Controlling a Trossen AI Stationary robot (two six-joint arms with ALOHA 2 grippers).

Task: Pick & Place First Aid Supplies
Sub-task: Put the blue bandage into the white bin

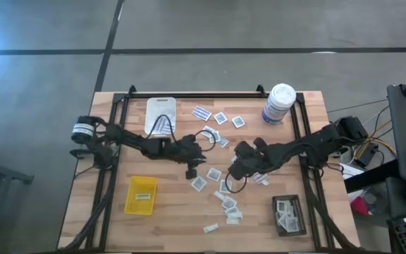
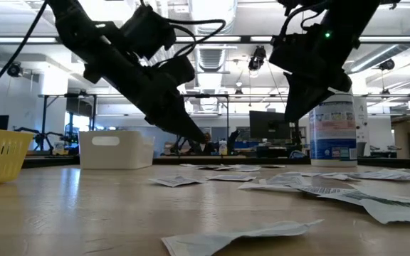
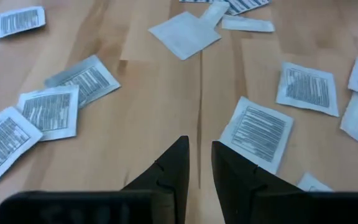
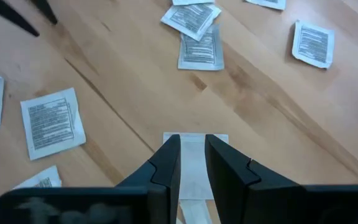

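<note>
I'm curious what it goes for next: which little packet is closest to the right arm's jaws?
The plain white packet lying directly beneath the right gripper, showing between its jaws. The printed packets lie farther off.

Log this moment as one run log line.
left gripper: empty, above bare table | right gripper: empty, above white packet | black tray: holds packets

Two dark, jointed arms, cabled.

Left arm (image 1: 136,144) and right arm (image 1: 302,148): matte black links. Black cables loop loose along both. Left arm's base end carries a round silver-and-black cap (image 1: 82,129). Each gripper ends in two black tapered fingers (image 3: 166,177), notched on the inner edge. Green light (image 2: 327,34) glows on the right arm's wrist housing.
</note>
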